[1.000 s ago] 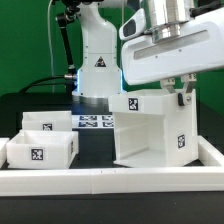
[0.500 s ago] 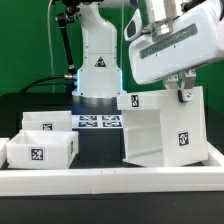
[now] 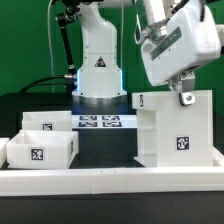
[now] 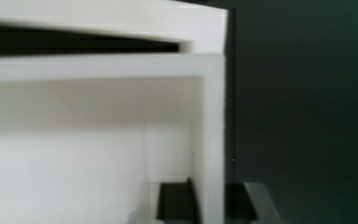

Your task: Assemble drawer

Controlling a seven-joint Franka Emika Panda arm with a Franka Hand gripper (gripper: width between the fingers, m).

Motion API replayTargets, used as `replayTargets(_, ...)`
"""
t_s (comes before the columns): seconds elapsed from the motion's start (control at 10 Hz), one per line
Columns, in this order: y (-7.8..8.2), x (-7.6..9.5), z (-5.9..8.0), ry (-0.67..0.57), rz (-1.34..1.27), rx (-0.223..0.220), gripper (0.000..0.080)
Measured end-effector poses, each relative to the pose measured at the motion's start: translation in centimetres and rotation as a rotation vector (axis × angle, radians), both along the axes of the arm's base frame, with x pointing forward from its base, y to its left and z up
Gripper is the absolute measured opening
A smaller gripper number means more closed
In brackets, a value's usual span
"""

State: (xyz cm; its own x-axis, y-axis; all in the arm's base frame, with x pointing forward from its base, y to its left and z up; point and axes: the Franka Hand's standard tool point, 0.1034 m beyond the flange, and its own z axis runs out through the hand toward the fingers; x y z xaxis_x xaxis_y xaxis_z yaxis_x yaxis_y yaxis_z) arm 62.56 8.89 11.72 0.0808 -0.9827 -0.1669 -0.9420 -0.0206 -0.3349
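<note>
The white box shell [image 3: 176, 128] stands upright at the exterior view's right, a square tag on its front face. My gripper [image 3: 184, 95] is at its top edge, shut on the shell's wall. In the wrist view the shell's wall [image 4: 208, 120] runs between my two dark fingers [image 4: 176, 200]. Two shallow white trays sit at the exterior view's left: one nearer [image 3: 40, 150] with a tag on its front, one behind it [image 3: 45, 122].
The long low white border rail [image 3: 110, 180] runs along the front. The marker board [image 3: 100, 122] lies flat on the dark table at the back, before the robot base [image 3: 97, 60]. Dark table shows between the trays and the shell.
The box shell has turned and shifted toward the exterior view's right, with my gripper still on its top wall.
</note>
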Motion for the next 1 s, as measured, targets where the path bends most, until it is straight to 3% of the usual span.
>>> replayTargets(0.6,0.74,0.52,-0.26,0.018,-0.014,0.021,0.0044)
replayTargets(0.7,0.75,0.52,-0.29,0.017,-0.01,0.019,0.0097)
replayTargets(0.8,0.76,0.52,-0.31,0.016,-0.007,0.018,0.0097)
replayTargets(0.9,0.76,0.51,-0.32,0.016,-0.004,0.017,0.0304)
replayTargets(1.0,0.79,0.51,-0.32,0.014,0.003,0.015,0.0445)
